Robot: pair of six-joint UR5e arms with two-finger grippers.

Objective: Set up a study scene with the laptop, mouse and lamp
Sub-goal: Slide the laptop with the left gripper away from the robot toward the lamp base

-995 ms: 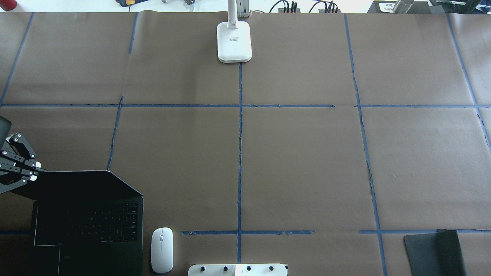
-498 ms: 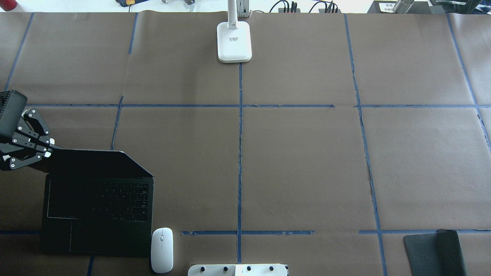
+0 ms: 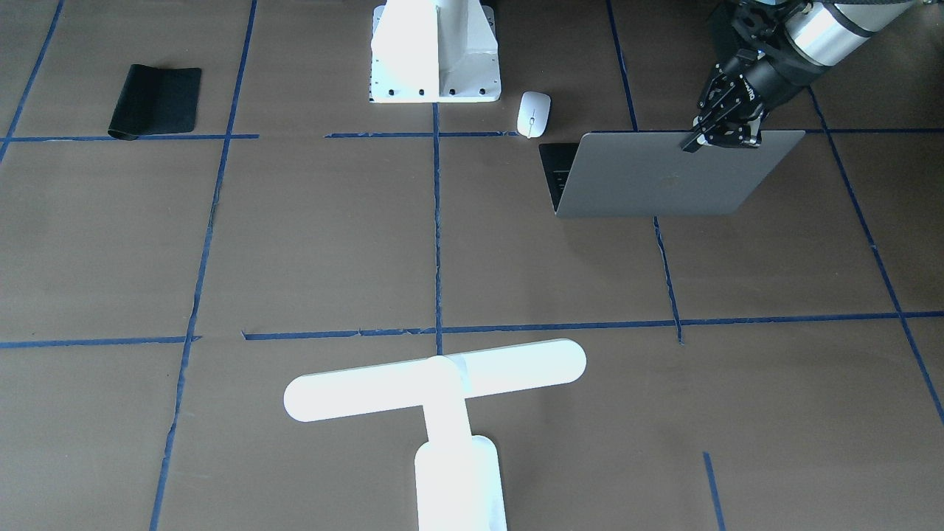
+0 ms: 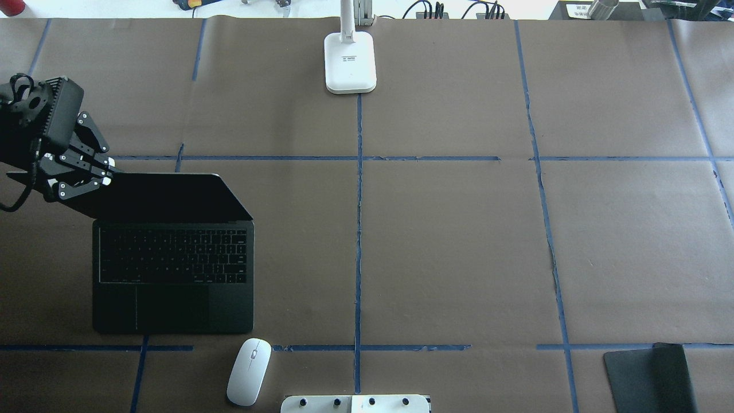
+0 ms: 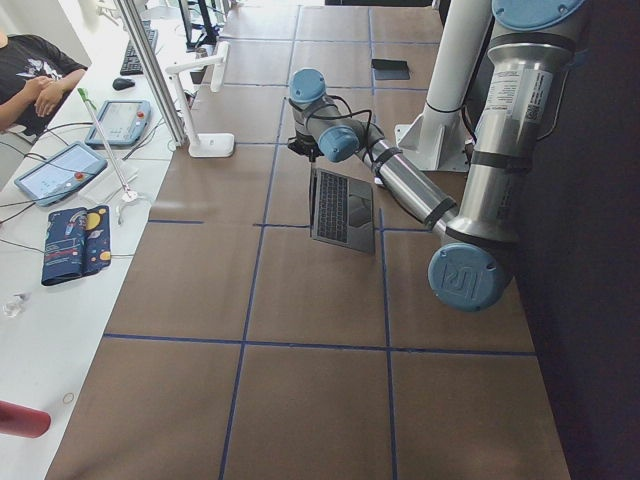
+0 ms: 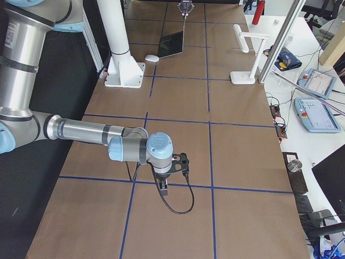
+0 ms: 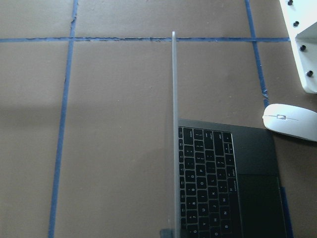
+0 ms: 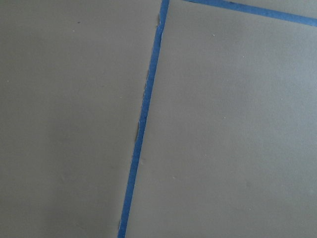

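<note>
The grey laptop (image 4: pixel 172 258) stands open on the table at the left, keyboard up; it also shows in the front view (image 3: pixel 664 173) and the left wrist view (image 7: pixel 208 183). My left gripper (image 4: pixel 106 175) is shut on the middle of its lid's top edge, also seen in the front view (image 3: pixel 708 141). The white mouse (image 4: pixel 248 371) lies tilted just beyond the laptop's near right corner, apart from it. The white T-shaped lamp (image 3: pixel 435 380) stands at the table's far edge, its base (image 4: pixel 350 60) on the centre line. My right gripper (image 6: pixel 164 186) points down over bare table far to the right; I cannot tell whether it is open.
A black mat (image 4: pixel 651 376) lies at the near right corner. The white pedestal (image 4: pixel 355 404) with bolt holes stands at the near edge, right of the mouse. Blue tape lines cross the brown paper. A person (image 5: pixel 30 85) sits beyond the far edge by side tables with tablets.
My left gripper has moved away from the robot and to the right, carrying the laptop by its lid. The mouse has shifted slightly and now lies tilted.
</note>
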